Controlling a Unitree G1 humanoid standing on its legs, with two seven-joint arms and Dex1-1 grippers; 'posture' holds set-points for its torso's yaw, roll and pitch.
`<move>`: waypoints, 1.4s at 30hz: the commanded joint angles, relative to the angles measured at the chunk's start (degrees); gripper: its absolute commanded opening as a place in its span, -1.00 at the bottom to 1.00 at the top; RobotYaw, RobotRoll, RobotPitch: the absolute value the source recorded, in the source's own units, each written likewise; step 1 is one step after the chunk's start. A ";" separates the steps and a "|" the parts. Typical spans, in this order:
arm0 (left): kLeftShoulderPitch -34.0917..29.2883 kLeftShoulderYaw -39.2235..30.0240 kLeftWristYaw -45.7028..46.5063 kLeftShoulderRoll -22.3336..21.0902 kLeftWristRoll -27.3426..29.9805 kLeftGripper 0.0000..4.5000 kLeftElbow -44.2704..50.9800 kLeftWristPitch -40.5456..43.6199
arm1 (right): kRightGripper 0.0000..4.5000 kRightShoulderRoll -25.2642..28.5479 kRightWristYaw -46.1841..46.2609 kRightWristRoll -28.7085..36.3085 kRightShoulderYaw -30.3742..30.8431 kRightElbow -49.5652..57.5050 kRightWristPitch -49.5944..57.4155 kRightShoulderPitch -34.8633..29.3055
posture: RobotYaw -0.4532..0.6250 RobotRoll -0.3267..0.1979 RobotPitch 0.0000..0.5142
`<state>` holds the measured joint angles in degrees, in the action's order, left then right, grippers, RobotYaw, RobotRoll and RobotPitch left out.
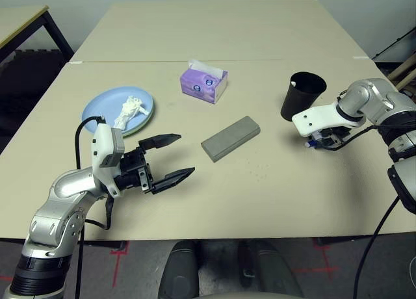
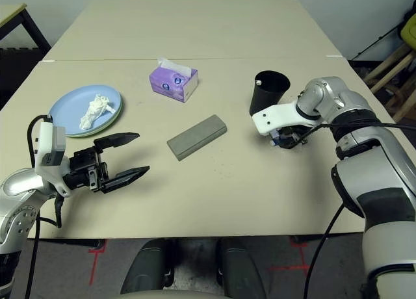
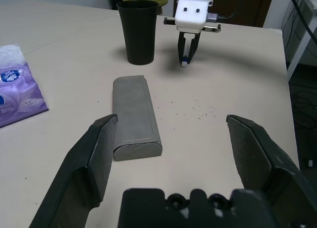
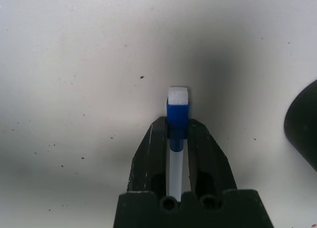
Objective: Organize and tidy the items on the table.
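- Beige surface (image 1: 273, 182) runs away from you with a seam line across its far part; a black-legged side table (image 1: 26, 23) stands off at your 10 o'clock.
- Your left tool (image 1: 170, 158) hovers at about 8 o'clock, fingers spread wide and holding nothing, aimed toward the grey glasses case (image 1: 231, 138).
- That case lies flat near the middle of the surface, at your 12 o'clock, set diagonally and apart from the left tool's tips.
- Your right tool (image 2: 281, 142) sits at 2 o'clock, fingers nearly together and pinching a white marker (image 4: 177, 139) with a blue band; the marker tip pokes out past the fingertips just above the surface.
- You have the black cup (image 1: 301, 95) upright just beside the right tool, on its far side.
- Look to 11 o'clock for the purple tissue box (image 1: 204, 82), a white sheet sticking up from its top.
- At 9 o'clock the light blue plate (image 1: 99, 108) rests on a pale green plate (image 2: 115, 114), whose rim peeks out at the near right edge.
- Crumpled white tissue (image 1: 129, 110) lies on the blue plate.
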<state>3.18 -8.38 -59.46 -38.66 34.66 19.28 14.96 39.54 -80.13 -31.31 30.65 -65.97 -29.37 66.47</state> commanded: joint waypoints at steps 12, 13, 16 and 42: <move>2.83 1.35 -1.25 -0.19 -0.10 1.00 -1.49 0.59 | -0.82 5.75 -12.37 21.98 -2.91 20.78 13.02 -8.95 | 0.11 0.25 -0.46; 3.02 1.41 -1.31 -0.21 -0.13 1.00 -1.59 0.62 | -0.82 6.89 -12.37 25.56 -2.31 24.97 16.61 -10.08 | 0.11 0.25 -0.47; 3.51 1.58 -1.35 -0.22 -0.18 1.00 -1.82 0.70 | -0.82 8.84 -12.37 33.70 -2.63 34.93 26.21 -12.41 | 0.10 0.25 -0.47; 5.98 3.24 -1.09 0.21 -0.37 1.00 -2.33 1.56 | -0.82 -9.93 28.89 51.87 -40.69 46.27 37.74 -15.80 | 0.05 0.25 -0.52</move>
<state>8.81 -5.71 -60.54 -38.57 34.60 17.12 16.08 29.71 -52.74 21.24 -8.87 -18.60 10.36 51.95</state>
